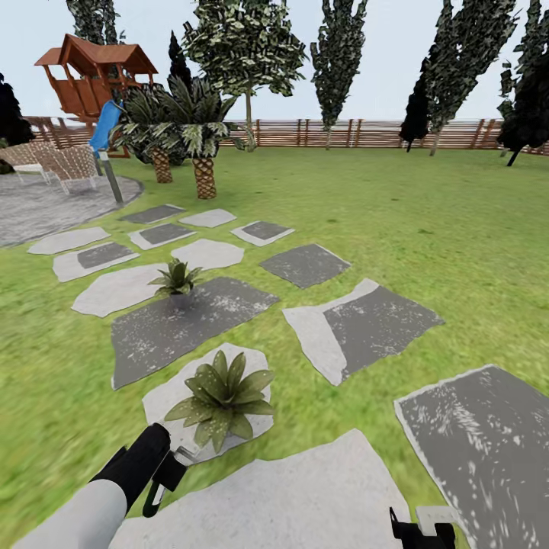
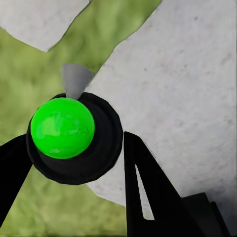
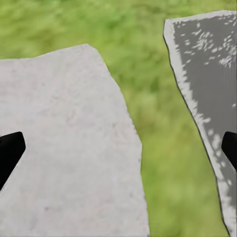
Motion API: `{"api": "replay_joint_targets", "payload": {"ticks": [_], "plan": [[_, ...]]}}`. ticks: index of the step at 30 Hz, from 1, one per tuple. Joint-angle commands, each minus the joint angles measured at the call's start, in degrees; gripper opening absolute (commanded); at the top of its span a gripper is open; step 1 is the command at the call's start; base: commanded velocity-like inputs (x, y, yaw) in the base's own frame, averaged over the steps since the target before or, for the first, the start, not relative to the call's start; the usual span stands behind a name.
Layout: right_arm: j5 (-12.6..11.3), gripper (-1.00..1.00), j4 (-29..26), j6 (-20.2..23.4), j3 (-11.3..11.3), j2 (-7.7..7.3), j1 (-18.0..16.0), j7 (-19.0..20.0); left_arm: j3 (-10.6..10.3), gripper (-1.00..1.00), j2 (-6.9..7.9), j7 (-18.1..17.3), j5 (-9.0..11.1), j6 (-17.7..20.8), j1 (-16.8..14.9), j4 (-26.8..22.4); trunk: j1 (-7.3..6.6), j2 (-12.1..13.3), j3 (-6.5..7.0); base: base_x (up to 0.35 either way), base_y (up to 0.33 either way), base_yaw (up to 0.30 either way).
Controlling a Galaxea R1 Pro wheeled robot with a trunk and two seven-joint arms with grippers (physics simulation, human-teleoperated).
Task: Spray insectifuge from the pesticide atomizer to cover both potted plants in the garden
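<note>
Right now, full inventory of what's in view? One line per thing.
potted plants: 2, green leaves, near one on a pale stone by the left gripper, far one on a dark stone beyond
pesticide atomizer: 1, dark with green top, between the left gripper's fingers
stepping stones: many, pale and dark grey, across the lawn
lawn: 1, green, all around
palm trees: 2, striped trunks, far left
tall trees: several, dark green, along the fence
fence: 1, brown slats, background
play tower: 1, brown with blue slide, far left
left gripper: black, shut on the atomizer
right gripper: black, fingers apart over stone and grass
</note>
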Motion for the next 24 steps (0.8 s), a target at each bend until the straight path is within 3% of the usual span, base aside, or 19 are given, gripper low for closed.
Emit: {"api": "replay_joint_targets", "payload": {"ticks": [1,6,20,24], "plan": [[0.6,1.0,0.1,-0.2,-0.2,0.0,0.0,-0.3,-0.3,-1.0,0.04,-0.5,-0.6,0.1,0.0,-0.1,-0.01,0.0,-0.02,0.0,0.0,0.276],[0.6,1.0,0.0,-0.2,-0.3,0.0,0.0,-0.3,-0.3,-1.0,-0.04,-0.5,-0.6,0.1,0.0,-0.1,-0.01,0.0,0.05,0.055,-0.098,0.14],[0.6,1.0,0.0,-0.2,-0.3,0.0,0.0,-0.4,-0.3,-1.0,-0.05,-0.4,-0.6,0.1,0.0,-0.2,-0.01,0.0,0.05,0.139,-0.234,0.005],[0.6,1.0,0.0,-0.2,-0.2,0.0,0.0,-0.4,-0.3,-1.0,-0.05,-0.4,-0.6,0.1,0.0,-0.2,-0.01,0.0,0.1,0.138,-0.235,0.175]]}}
